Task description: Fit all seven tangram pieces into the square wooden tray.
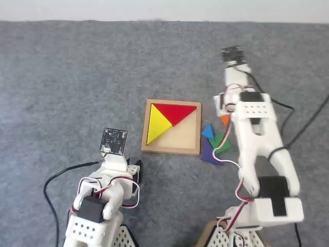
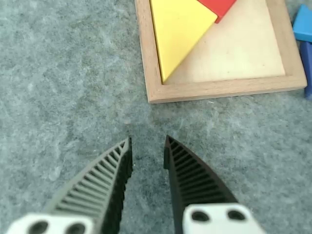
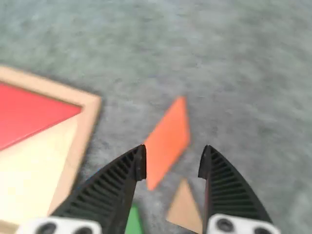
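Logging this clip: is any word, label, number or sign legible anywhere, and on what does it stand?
No text can be read.
The wooden tray, yellow piece, red piece and grey mat carry no print.
Any marking on the left arm's camera board or the right arm's camera board is too small to read.

Two triangles (image 1: 157, 126) in tray (image 1: 169, 150); loose pieces (image 1: 212, 152) right of tray.

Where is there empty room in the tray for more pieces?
The wooden tray is bare between the yellow triangle, the red triangle and its right rim. Crowded outside that rim: the blue triangle, green piece, purple piece and orange piece bunch together.
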`<action>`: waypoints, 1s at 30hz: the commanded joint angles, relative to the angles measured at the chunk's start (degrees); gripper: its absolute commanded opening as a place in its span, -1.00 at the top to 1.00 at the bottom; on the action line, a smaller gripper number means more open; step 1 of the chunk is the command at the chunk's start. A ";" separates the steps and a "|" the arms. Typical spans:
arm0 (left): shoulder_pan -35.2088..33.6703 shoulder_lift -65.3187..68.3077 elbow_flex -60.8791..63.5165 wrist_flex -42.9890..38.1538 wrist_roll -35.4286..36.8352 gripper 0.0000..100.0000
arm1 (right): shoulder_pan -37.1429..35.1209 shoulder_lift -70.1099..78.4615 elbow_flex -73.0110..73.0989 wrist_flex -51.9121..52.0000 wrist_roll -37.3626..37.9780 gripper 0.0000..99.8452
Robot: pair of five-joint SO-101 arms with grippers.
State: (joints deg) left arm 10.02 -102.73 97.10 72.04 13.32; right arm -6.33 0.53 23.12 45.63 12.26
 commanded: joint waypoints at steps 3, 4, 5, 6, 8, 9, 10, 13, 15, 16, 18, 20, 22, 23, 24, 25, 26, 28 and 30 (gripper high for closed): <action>0.09 -0.97 -0.66 0.09 0.35 0.79 | -6.46 4.53 -3.16 -1.54 1.85 0.52; 0.09 -0.97 -0.66 0.09 0.35 0.79 | -6.99 5.14 -3.78 -1.54 1.85 0.50; 0.09 -0.97 -0.66 0.09 0.35 0.79 | -7.43 5.85 -4.22 -1.54 1.85 0.49; 0.09 -0.97 -0.66 0.09 0.35 0.79 | -7.52 6.46 -4.57 -1.54 1.85 0.49; 0.09 -0.97 -0.66 0.09 0.35 0.79 | -7.34 7.60 -4.75 -1.98 1.85 0.49; 0.09 -0.97 -0.66 0.09 0.35 0.79 | -7.16 8.04 -4.75 -1.98 1.85 0.49; 0.09 -0.97 -0.66 0.09 0.35 0.79 | -6.90 8.40 -4.66 -1.89 1.76 0.49; 0.09 -0.97 -0.66 0.09 0.35 0.79 | -6.20 8.92 -4.75 -2.33 -1.23 0.49; 0.09 -0.97 -0.66 0.09 0.35 0.79 | -5.23 9.10 -4.66 -3.74 -1.67 0.49; 0.09 -0.97 -0.66 0.09 0.35 0.79 | -4.70 9.27 -4.66 -4.53 -1.76 0.49; 0.09 -0.97 -0.66 0.09 0.35 0.79 | -3.82 9.71 -4.66 -5.49 -1.67 0.49; 0.09 -0.97 -0.66 0.09 0.35 0.79 | -3.03 10.59 -4.92 -5.67 -1.67 0.49; 0.09 -0.97 -0.66 0.09 0.35 0.79 | -2.51 12.26 -6.24 -5.23 -1.67 0.49; 0.09 -0.97 -0.66 0.09 0.35 0.79 | -2.33 13.41 -7.03 -5.14 -1.58 0.49; 0.09 -0.97 -0.66 0.09 0.35 0.79 | -2.15 14.73 -7.91 -5.05 -1.58 0.49; 0.09 -0.97 -0.66 0.09 0.35 0.79 | -2.15 16.13 -8.88 -4.97 -1.58 0.49; 0.09 -0.97 -0.66 0.09 0.35 0.79 | -2.07 17.54 -9.93 -4.53 -1.58 0.49; 0.09 -0.97 -0.66 0.09 0.35 0.79 | -1.98 20.00 -13.19 -1.89 -1.58 0.49; 0.09 -0.97 -0.66 0.09 0.35 0.79 | -1.89 22.20 -16.62 0.75 -1.85 0.49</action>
State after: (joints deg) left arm 10.02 -102.73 97.10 72.04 13.32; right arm -8.53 20.84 14.33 42.29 11.12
